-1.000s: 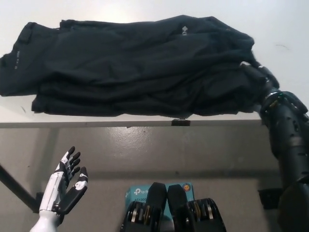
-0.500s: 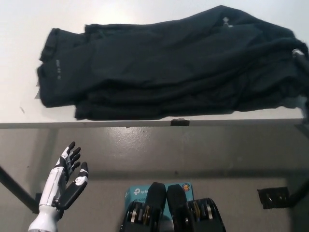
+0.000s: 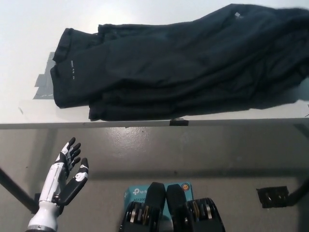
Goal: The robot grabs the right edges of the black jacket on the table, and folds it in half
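Black jacket [image 3: 183, 63] lay rumpled along the white table [image 3: 29, 29], running off frame at three o'clock. I judged it soft, light and slippery, best gathered at that right edge. My left hand [image 3: 65, 176] hung spread at seven o'clock, empty; right hand unseen.

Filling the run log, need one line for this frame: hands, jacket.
left hand: open, idle below table edge | right hand: not in view | black fabric jacket: bunched on white table, runs off right frame edge

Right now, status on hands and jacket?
Left hand open, idle below the table edge. Right hand out of frame. Black jacket bunched on the white table, running off frame right. Nothing on top of it.
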Controlling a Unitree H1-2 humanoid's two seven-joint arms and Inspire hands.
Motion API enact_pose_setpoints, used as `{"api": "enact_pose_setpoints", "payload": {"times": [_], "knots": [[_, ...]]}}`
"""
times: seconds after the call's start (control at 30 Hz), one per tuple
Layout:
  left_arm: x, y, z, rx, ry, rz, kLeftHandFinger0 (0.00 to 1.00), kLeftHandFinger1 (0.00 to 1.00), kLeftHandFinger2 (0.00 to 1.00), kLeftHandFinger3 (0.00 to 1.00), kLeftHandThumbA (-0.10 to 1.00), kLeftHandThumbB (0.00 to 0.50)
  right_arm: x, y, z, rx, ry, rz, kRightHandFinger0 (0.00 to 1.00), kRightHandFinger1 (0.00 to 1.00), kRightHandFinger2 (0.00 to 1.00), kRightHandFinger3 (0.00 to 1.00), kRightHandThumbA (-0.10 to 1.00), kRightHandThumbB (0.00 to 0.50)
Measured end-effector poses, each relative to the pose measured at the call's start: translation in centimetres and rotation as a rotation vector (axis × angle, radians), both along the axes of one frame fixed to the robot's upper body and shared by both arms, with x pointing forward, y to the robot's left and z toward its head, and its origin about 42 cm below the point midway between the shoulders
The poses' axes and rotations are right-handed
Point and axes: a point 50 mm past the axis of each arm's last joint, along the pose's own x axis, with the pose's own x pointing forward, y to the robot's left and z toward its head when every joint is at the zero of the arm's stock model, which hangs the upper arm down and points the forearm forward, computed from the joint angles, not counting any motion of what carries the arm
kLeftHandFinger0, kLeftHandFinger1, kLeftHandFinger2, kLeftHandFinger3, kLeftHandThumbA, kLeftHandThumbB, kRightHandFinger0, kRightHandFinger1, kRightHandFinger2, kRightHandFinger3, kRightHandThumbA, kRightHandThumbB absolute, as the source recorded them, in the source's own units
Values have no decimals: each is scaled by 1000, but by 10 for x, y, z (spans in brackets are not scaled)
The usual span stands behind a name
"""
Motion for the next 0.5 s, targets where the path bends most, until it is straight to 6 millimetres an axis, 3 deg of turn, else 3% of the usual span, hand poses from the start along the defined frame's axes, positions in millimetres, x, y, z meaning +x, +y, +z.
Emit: {"api": "enact_pose_setpoints", "payload": {"times": [0.03,0.13,0.23,0.27,0.37,0.4,0.43,0.5], "knots": [[1,0,0,0,-2,-1,1000,1000,1000,1000,401,79,3,5,15,-26,-26,18,0,191,608,657,-100,166],[1,0,1,0,-3,-4,1000,1000,1000,1000,432,84,10,22,56,-98,-91,64,0,186,593,767,-100,111],[2,0,1,1,-3,-7,1000,1000,1000,1000,434,84,15,43,95,-170,-148,118,0,176,584,778,-100,113],[2,0,2,2,-3,-7,1000,1000,1000,1000,434,83,16,48,104,-184,-162,132,0,177,598,707,-100,159],[2,1,2,5,-4,-7,1000,1000,1000,1000,436,83,19,69,136,-224,-208,175,0,175,596,697,-100,163],[2,1,2,5,-5,-7,1000,1000,1000,1000,435,92,20,75,143,-231,-220,187,0,178,585,674,-100,193],[3,0,2,4,-6,-8,1000,1000,1000,1000,428,92,21,83,153,-241,-235,204,0,128,540,665,-100,190],[3,1,2,4,-5,-5,1000,1000,1000,1000,438,104,22,104,169,-273,-255,242,0,127,553,591,-100,188]]}}
